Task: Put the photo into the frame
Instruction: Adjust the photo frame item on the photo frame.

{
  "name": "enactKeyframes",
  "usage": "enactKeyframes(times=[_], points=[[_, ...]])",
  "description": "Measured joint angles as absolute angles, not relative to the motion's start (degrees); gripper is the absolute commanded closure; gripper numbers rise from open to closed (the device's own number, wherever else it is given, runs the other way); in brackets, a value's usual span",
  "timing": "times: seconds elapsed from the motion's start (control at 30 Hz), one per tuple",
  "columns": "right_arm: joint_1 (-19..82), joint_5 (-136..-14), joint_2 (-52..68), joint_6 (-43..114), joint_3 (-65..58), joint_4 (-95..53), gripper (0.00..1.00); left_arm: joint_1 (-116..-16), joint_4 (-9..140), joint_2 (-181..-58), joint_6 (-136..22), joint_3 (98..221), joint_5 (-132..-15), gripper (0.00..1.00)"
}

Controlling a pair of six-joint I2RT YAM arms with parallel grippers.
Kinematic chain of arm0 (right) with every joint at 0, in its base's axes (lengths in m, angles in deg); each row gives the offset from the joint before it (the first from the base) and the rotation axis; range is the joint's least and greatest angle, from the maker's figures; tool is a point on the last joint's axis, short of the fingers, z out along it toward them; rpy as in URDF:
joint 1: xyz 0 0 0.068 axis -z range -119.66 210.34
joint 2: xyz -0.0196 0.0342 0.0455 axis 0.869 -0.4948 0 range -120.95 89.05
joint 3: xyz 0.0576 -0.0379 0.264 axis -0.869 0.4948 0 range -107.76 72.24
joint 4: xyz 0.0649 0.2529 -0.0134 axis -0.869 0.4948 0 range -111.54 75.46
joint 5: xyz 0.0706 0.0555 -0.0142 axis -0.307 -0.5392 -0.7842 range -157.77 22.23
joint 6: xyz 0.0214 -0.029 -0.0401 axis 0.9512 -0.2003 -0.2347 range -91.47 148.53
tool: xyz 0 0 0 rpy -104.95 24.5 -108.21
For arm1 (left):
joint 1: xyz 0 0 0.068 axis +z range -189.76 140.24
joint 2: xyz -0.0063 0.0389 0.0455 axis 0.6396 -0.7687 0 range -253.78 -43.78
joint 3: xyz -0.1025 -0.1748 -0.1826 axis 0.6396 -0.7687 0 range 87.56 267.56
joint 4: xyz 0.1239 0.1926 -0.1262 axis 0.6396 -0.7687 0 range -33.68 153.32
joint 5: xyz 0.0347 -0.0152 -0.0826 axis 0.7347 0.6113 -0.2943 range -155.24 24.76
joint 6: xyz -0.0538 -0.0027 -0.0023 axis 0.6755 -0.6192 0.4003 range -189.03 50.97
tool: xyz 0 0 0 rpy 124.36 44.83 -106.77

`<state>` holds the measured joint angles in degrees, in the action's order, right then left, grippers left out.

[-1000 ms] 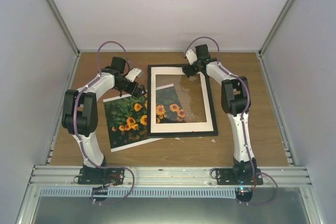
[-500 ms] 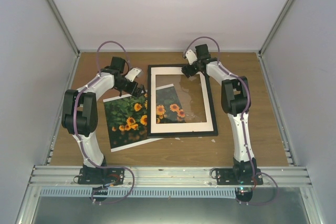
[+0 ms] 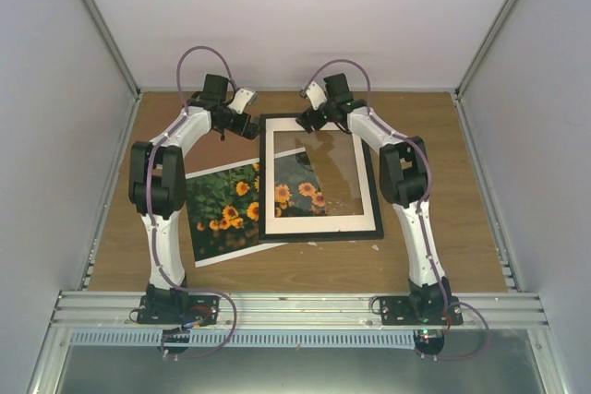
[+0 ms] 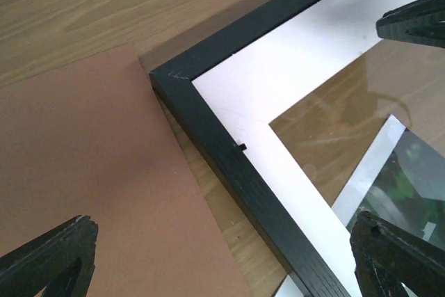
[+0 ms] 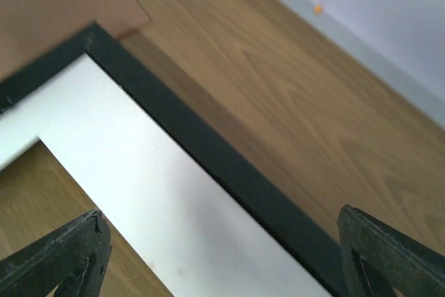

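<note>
Left gripper (image 3: 247, 128), right gripper (image 3: 305, 122) wide open, empty, near the wooden table's (image 3: 443, 256) far edge; lifting the thin black rectangular frame (image 3: 372, 182) unevenly could drag the orange-sunflower paper photo (image 3: 222, 205) beneath.

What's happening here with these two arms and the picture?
Two robot arms are working on getting a sunflower photo into a black frame. The left pincer and the right pincer both hover open over the frame's far edge, holding nothing. The photo lies on the table, partly tucked under the frame's left side, so it isn't in yet.
</note>
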<state>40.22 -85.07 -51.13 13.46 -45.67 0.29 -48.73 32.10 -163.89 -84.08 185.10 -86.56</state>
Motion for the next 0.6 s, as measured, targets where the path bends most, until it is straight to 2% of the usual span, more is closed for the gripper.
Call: enactKeyframes(times=[0.37, 0.6], points=[[38.71, -81.16, -53.75, 15.07, -48.58, -3.15, 0.12, -49.83, 32.52, -169.7, -82.2, 193.45, -85.4, 0.01], [38.74, -80.29, -56.33, 14.59, -48.51, -2.71, 0.12, -50.11, 32.58, -170.6, -81.94, 194.08, -84.4, 0.01]])
